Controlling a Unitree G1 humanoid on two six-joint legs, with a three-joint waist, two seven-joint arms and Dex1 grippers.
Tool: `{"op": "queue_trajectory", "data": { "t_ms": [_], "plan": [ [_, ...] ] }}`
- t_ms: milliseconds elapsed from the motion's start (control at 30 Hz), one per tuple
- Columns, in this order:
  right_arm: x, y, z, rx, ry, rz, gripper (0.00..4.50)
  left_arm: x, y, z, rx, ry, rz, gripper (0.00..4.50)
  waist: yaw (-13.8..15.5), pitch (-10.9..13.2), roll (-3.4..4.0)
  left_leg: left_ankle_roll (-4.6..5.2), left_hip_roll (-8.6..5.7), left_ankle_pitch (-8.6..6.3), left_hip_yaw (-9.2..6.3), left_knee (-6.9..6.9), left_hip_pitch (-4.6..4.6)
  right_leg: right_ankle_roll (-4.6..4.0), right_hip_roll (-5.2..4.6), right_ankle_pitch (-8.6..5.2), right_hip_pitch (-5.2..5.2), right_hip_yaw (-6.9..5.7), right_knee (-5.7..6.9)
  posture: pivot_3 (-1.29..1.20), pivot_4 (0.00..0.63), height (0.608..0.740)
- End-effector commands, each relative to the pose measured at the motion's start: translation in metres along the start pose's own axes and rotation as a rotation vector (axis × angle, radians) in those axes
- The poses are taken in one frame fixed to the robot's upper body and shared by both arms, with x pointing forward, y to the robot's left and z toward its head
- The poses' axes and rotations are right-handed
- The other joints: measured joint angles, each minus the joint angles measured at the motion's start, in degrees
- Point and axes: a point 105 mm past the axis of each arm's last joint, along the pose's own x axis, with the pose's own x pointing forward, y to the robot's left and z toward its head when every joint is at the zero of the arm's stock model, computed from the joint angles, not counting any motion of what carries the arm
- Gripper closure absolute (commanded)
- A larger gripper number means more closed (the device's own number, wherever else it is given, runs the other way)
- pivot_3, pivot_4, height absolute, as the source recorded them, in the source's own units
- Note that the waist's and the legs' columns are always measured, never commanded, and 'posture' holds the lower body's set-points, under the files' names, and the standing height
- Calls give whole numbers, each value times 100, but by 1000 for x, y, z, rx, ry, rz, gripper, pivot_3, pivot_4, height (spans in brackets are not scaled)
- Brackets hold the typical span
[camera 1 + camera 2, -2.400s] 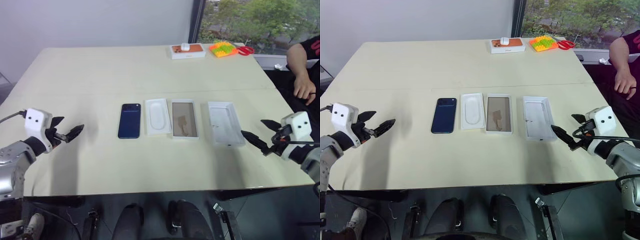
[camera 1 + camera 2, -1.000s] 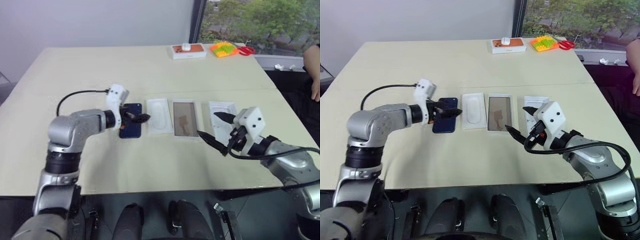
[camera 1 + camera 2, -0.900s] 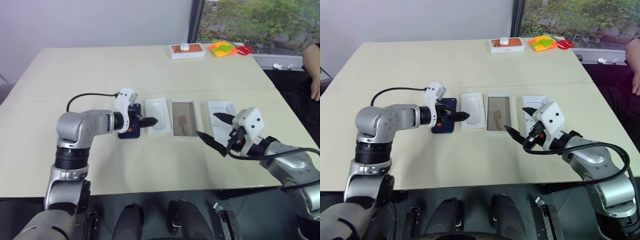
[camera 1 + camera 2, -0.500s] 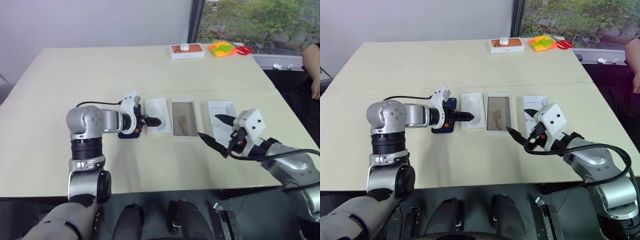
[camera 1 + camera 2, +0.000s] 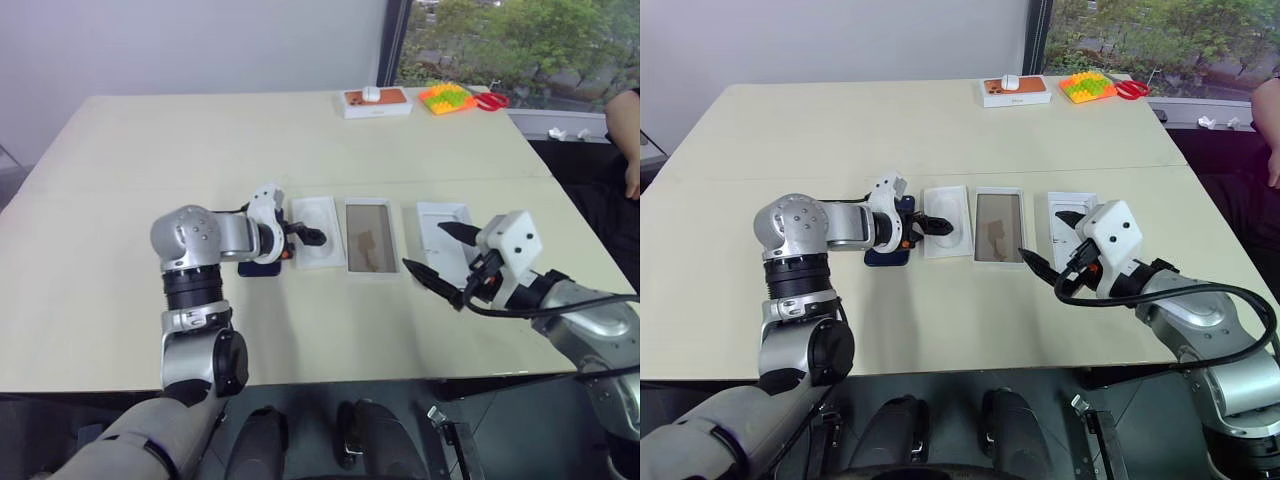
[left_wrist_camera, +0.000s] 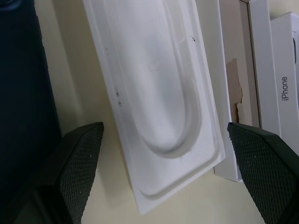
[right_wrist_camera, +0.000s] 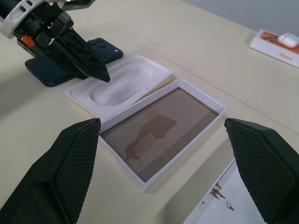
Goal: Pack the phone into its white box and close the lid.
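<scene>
The dark navy phone [image 5: 887,256] lies flat on the table, partly hidden under my left wrist. To its right lie a white insert with an oval recess [image 5: 322,228], then the open white box [image 5: 370,240] with a brownish floor, then the lid [image 5: 441,213]. My left gripper [image 6: 164,127] is open and tilts down over the insert's near end, with nothing between its fingers. My right gripper [image 5: 424,247] is open and empty, hovering above the near ends of the box and lid. The right wrist view shows the box [image 7: 161,128] straight ahead.
At the table's far edge stand a white box with an orange top [image 5: 376,101], a green and orange block toy [image 5: 446,97] and red scissors [image 5: 490,100]. A person's arm [image 5: 630,150] shows at the right edge.
Both arms came in from the table's sides. Over the last second my left gripper shifted right, from above the phone to above the insert, and rolled. The right gripper has held still.
</scene>
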Motion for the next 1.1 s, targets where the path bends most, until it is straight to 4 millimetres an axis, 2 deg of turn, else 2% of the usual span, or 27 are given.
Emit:
{"op": "queue_trajectory", "data": {
  "t_ms": [33,167,267,400,500,533,967,1100],
  "plan": [
    [-1,4,13,-34,-44,13,53,1,-7,1,-1,14,-30,43,2,0,0,0,-1,0,0,0,0,0,-1,0,0,0,0,0,150,740],
    [2,9,13,-31,-42,36,53,3,-12,1,-48,24,-90,43,3,0,0,0,-3,0,0,0,0,2,-3,0,0,0,-1,0,150,740],
    [3,11,13,-29,-46,41,0,5,-10,-1,-72,36,-94,808,6,0,0,0,-5,0,0,0,-1,3,-5,0,0,0,-1,0,150,740],
    [3,13,14,-28,-48,44,0,5,-8,0,-93,37,-98,2651,4,1,-2,-1,-7,0,0,1,-2,6,-7,1,0,0,-2,0,150,740],
    [3,14,14,-26,-49,45,0,1,-7,4,-102,20,-113,4271,-6,2,-4,-1,-7,0,-1,1,-2,7,-7,0,0,0,-2,0,150,740],
    [3,15,14,-25,-50,45,0,-1,-6,5,-102,14,-119,4457,-8,2,-4,-1,-7,0,0,1,-2,7,-7,0,0,0,-2,0,150,740],
    [5,14,15,-25,-53,44,0,-27,5,27,-192,-86,-227,4457,-5,3,-5,-5,-7,2,0,1,-2,8,-10,1,0,0,-1,0,150,740],
    [4,11,15,-33,-45,39,0,-36,-9,39,-171,-111,-306,4457,-2,4,-7,-5,-7,2,-1,1,-2,8,-9,1,0,0,0,0,150,740]
  ]
}}
